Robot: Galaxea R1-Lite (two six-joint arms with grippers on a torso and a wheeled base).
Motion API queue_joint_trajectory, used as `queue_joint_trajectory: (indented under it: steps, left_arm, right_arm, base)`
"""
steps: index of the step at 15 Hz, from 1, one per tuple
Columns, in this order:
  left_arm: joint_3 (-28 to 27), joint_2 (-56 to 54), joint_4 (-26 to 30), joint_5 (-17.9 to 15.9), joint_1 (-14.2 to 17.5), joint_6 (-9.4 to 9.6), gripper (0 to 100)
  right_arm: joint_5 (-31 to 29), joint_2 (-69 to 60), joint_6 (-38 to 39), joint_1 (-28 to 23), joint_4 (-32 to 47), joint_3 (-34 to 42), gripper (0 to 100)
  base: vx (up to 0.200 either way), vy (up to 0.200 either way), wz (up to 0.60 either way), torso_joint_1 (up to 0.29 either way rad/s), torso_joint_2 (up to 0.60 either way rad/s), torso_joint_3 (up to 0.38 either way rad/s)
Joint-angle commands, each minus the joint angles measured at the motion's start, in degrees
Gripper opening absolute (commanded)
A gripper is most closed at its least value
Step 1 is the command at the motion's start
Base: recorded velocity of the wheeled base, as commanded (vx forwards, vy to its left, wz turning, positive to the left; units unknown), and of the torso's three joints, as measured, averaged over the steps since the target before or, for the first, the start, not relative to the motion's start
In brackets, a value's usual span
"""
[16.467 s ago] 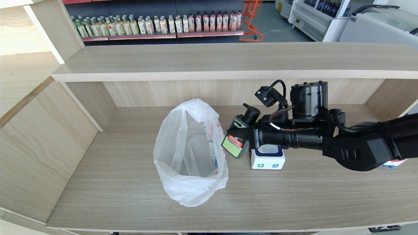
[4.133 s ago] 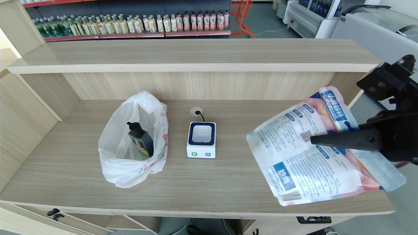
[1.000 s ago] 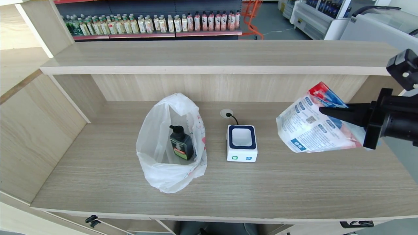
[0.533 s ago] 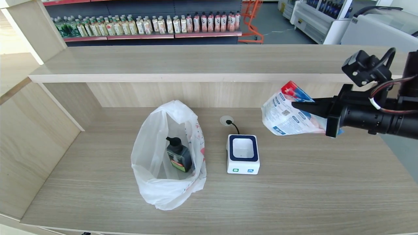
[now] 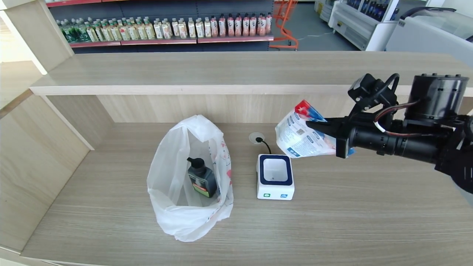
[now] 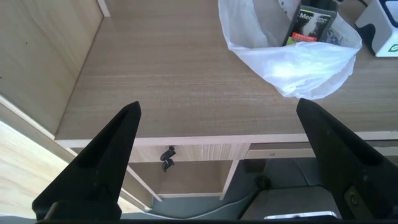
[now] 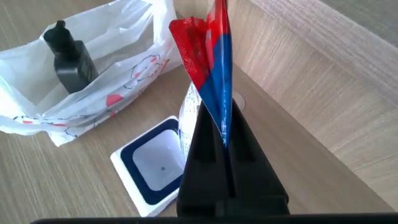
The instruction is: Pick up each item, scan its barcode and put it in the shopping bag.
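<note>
The snack pouch [image 5: 297,138] hung in the air, clear of the desk [image 5: 332,221], pinched at its red and blue top edge between the right fingers [image 5: 322,127], which were pressed together on that seam while the rest of the pouch drooped away beyond their tips. It sat near the scanner [image 5: 275,176], a little farther back and to the right, close to the cable hole [image 5: 256,138] in the desk. The head view showed the pouch's pale printed face turned toward the head camera, and the shopping bag [image 5: 173,210] stood open to the left of the scanner with a dark pump bottle [image 5: 201,180] leaning inside it. The right wrist view gave what the head view could not: it looked straight down the closed fingers, the pouch seen edge-on as a thin red and blue strip rising from between them, with the scanner's window lying just beside and below that strip. The left wrist view showed the left fingers [image 6: 106,165] spread wide with nothing between them, held off the front edge of the desk, above a drawer handle [image 6: 166,158], with the shopping bag and bottle well apart from them, farther back on the desk.
</note>
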Motion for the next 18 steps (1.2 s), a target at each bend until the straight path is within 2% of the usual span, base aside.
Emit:
queue_joint_trajectory:
  steps: [1, 3, 6, 8, 12, 18]
  left_arm:
    - [0.01, -0.02, 0.00, 0.01, 0.01, 0.00, 100]
    - [0.01, -0.02, 0.00, 0.01, 0.01, 0.00, 100]
    - [0.01, -0.02, 0.00, 0.01, 0.01, 0.00, 100]
    - [0.01, -0.02, 0.00, 0.01, 0.01, 0.00, 100]
    - [0.01, -0.02, 0.00, 0.01, 0.01, 0.00, 100]
    - [0.01, -0.02, 0.00, 0.01, 0.01, 0.00, 100]
  right_arm:
    - [-0.92, 4.10, -0.45, 2.95, -4.82, 0.72, 0]
    - [-1.36, 7.88, -3.53, 3.66, -11.94, 1.24, 0]
    - [-1.18, 11.48, -3.88, 3.75, -19.06, 4.32, 0]
    - [-1.45, 17.72, -3.26, 4.01, -27.76, 3.71, 0]
    - [-0.83, 21.50, -3.09, 7.09, -28.73, 0.98, 0]
    - [-0.04, 17.72, -0.54, 8.49, -28.90, 1.33, 0]
  base:
    - [0.000, 0.000, 0.00, 0.000, 0.00, 0.000]
    - [0.000, 0.000, 0.00, 0.000, 0.00, 0.000]
    - [0.000, 0.000, 0.00, 0.000, 0.00, 0.000]
    - [0.000, 0.000, 0.00, 0.000, 0.00, 0.000]
    - [0.000, 0.000, 0.00, 0.000, 0.00, 0.000]
    - [0.000, 0.000, 0.00, 0.000, 0.00, 0.000]
